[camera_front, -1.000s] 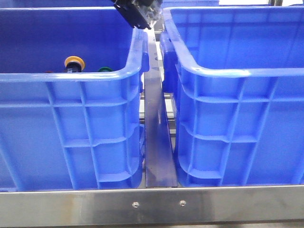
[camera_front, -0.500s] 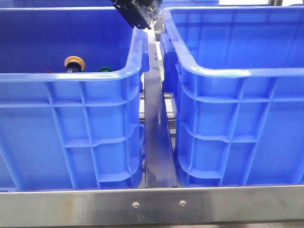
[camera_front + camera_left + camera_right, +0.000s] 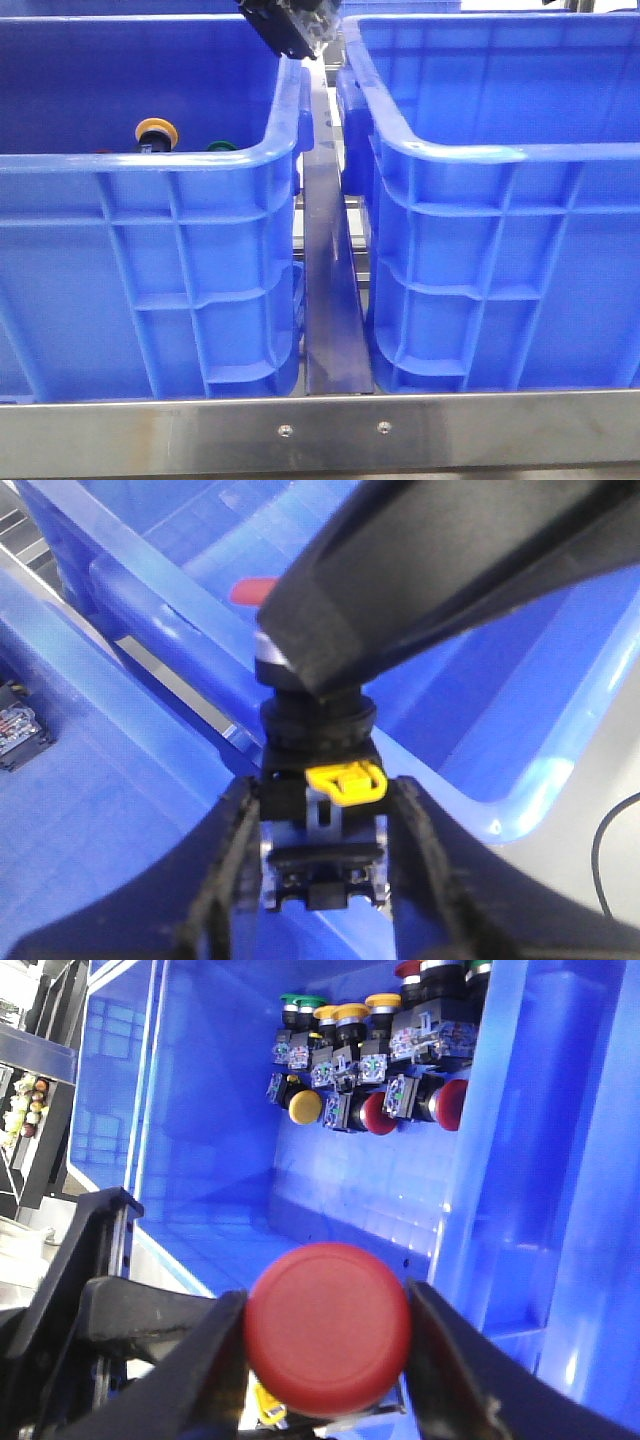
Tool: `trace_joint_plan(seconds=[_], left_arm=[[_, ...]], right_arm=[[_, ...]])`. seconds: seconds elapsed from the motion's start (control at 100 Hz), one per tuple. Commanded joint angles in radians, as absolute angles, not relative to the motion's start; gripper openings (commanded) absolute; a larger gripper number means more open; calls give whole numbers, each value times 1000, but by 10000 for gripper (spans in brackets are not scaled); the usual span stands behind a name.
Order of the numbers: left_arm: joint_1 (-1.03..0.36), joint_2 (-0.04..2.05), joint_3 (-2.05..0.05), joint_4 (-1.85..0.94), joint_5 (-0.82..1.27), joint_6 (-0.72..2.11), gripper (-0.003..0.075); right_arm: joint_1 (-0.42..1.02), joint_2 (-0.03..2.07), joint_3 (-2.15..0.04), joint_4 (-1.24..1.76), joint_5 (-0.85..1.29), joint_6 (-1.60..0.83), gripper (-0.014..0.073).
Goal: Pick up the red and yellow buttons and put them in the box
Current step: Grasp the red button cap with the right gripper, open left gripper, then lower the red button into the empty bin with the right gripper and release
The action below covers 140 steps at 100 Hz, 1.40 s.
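Across the last second the front view hardly alters: the dark claw hardware at the top centre of the frame hangs in the same spot above the gap between the two crates. We read that as a pause mid-transfer, not a carry.

The left claw (image 3: 322, 825) is pinching the red button (image 3: 320, 780) by its dark body, just under the yellow clip. The right claw (image 3: 328, 1345) is pressed against both sides of the same button's red cap, so both claws appear to hold it together, probably a handover.

In the front view, a yellow button (image 3: 156, 132) and a green cap (image 3: 222, 146) still lie in the left-hand crate (image 3: 150, 160), low behind its near rim. The right-hand crate (image 3: 500, 152), which we judge is the target box, shows no buttons from here. One claw must let go before the drop.
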<state>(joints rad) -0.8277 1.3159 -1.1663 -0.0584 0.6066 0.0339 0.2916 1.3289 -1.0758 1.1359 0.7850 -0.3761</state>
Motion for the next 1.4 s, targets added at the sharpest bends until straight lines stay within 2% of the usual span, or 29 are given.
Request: trace_joint_plan(seconds=[0.0, 0.07, 0.24, 0.31, 0.56, 0.81, 1.01, 1.39], left_arm=[[-834, 1279, -1195, -71, 533, 32, 62], [-834, 1279, -1195, -71, 538, 57, 130], [-834, 1279, -1195, -71, 540, 62, 484], [-834, 1279, -1195, -71, 542, 62, 547], [-834, 1279, -1195, -71, 544, 62, 545], [-834, 1279, -1195, -71, 544, 62, 545], [-834, 1279, -1195, -86, 544, 62, 545], [-834, 1279, -1195, -92, 544, 62, 545]], right_arm=[[290, 1304, -1107, 1204, 767, -391, 220], [290, 1304, -1107, 1204, 765, -391, 220], [282, 1302, -1107, 1204, 756, -453, 220], [260, 1291, -1107, 1204, 733, -493, 220], [148, 1236, -1102, 1123, 553, -697, 216], [139, 1233, -1068, 1043, 346, -867, 213], [142, 1236, -972, 1043, 59, -894, 213], [142, 1435, -968, 1050, -126, -894, 213]])
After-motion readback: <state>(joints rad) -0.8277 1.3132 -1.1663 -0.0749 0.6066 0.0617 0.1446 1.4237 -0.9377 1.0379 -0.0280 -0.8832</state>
